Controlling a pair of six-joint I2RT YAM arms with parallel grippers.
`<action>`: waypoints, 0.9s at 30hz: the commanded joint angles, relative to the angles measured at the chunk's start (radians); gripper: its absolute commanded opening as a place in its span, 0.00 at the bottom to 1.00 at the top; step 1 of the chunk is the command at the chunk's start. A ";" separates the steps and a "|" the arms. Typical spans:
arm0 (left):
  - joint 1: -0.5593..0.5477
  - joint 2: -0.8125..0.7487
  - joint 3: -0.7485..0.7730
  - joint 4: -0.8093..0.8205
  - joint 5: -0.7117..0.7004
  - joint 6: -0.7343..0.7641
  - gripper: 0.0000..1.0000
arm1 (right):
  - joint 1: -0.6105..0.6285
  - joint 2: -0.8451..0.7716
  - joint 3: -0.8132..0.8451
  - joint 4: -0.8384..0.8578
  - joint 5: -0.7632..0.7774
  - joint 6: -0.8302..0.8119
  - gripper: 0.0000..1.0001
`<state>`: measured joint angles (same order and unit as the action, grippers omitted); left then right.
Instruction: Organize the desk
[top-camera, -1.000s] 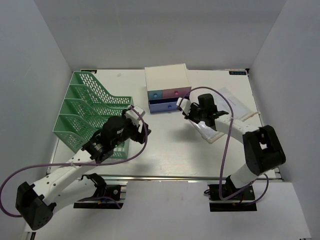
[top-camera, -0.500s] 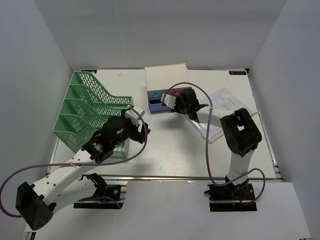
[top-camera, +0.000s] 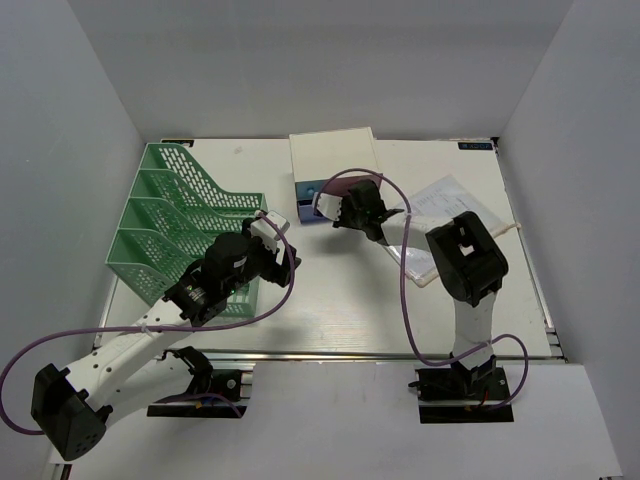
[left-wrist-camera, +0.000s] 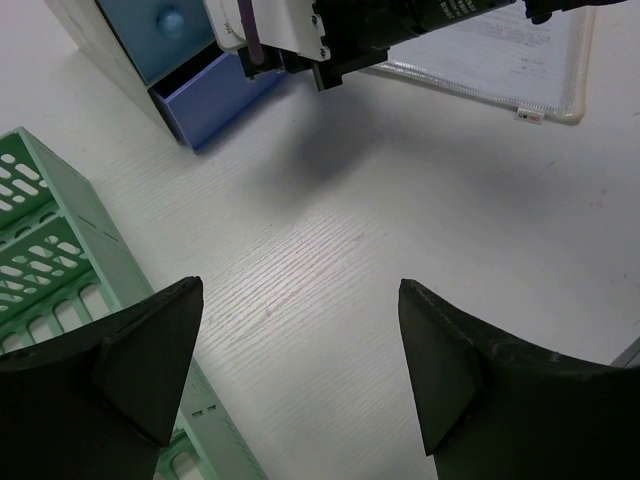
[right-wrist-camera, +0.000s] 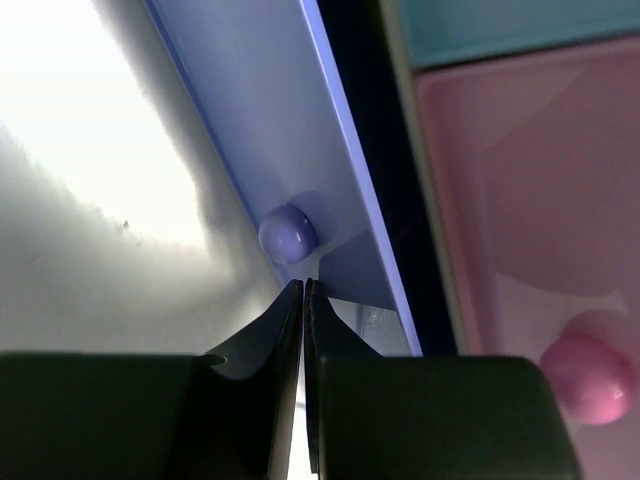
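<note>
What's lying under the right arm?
A clear sleeve holding a printed sheet, flat on the desk. The arm hides its middle; whether anything else lies beneath cannot be seen.

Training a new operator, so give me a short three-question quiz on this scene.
1. True or false: the left gripper is shut.
2. Which drawer of the drawer box sticks out? A pink, B teal, C purple drawer.
3. Fill in: the right gripper, tips closed, points at the purple drawer's ____.
Key: 1 false, it is open; 2 C; 3 knob.
</note>
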<state>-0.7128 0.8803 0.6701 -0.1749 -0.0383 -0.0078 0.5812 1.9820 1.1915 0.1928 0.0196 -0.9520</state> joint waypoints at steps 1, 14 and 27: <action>0.001 -0.014 -0.003 0.015 -0.005 0.003 0.88 | 0.014 0.011 0.059 0.085 0.037 -0.014 0.09; 0.001 -0.021 -0.013 0.020 -0.002 0.035 0.89 | 0.039 0.045 0.119 0.073 0.071 -0.004 0.10; 0.001 -0.076 -0.029 0.046 0.094 0.052 0.90 | 0.008 -0.489 -0.161 -0.142 -0.087 0.249 0.61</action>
<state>-0.7128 0.8295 0.6476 -0.1505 0.0124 0.0353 0.6128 1.6272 1.0431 0.0689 -0.0360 -0.8398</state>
